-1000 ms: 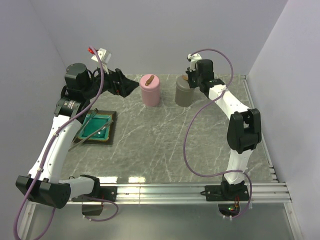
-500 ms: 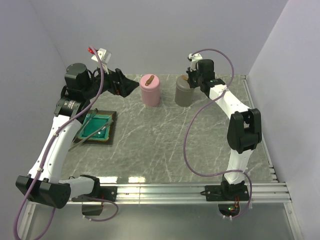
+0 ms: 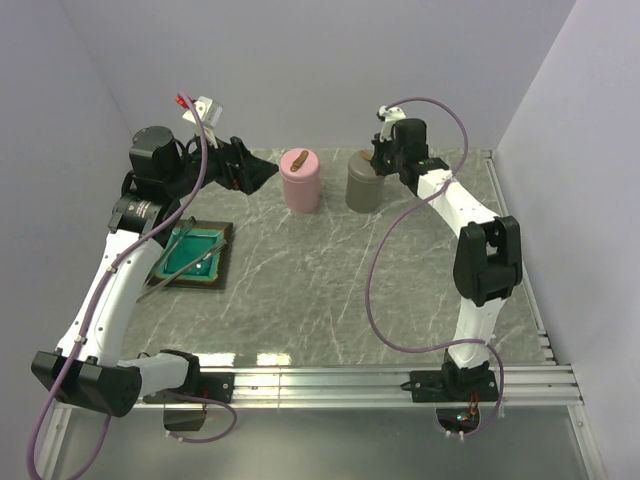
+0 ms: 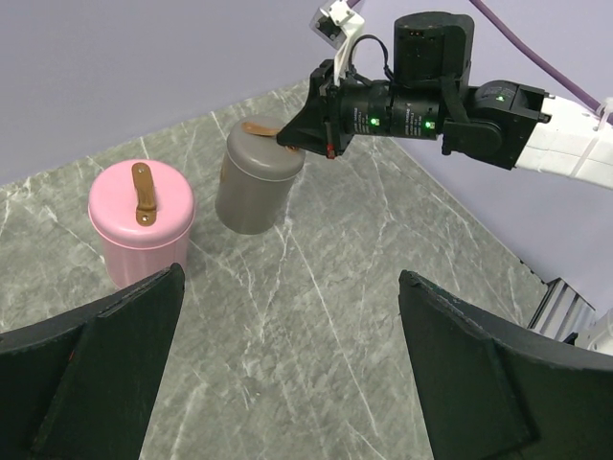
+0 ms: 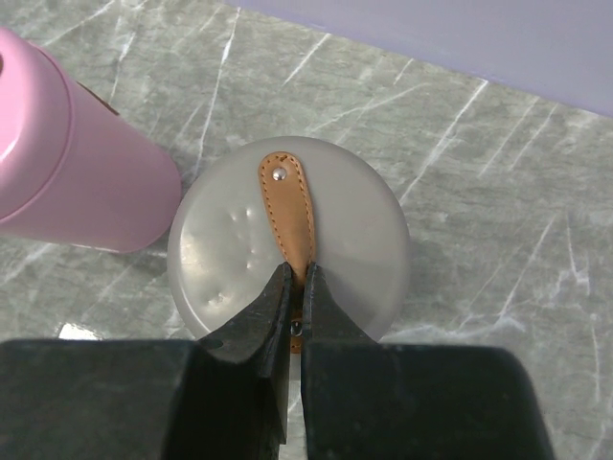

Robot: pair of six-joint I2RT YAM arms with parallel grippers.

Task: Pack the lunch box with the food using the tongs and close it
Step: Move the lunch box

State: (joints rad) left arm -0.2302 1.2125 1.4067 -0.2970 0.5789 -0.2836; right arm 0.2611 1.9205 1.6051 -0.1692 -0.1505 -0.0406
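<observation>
A grey cylindrical lunch box [image 3: 363, 186] stands at the back of the table, tilted a little in the left wrist view [image 4: 254, 182]. My right gripper [image 5: 297, 271] is shut on the tan leather strap [image 5: 287, 206] of its lid [image 5: 230, 240], seen from above [image 3: 379, 157]. The tongs [image 3: 178, 270] lie slantwise across the teal tray [image 3: 226, 245] at the left. My left gripper [image 4: 290, 273] hangs open and empty above the back left of the table [image 3: 255, 172]. No food shows in any view.
A pink canister [image 3: 301, 180] with the same kind of strap on top stands just left of the grey one [image 4: 142, 225] [image 5: 67, 163]. Walls close in behind and on both sides. A metal rail [image 3: 380, 380] runs along the near edge.
The right gripper has drawn the grey lunch box slightly to the left by its strap. The left arm, tray and tongs have not moved.
</observation>
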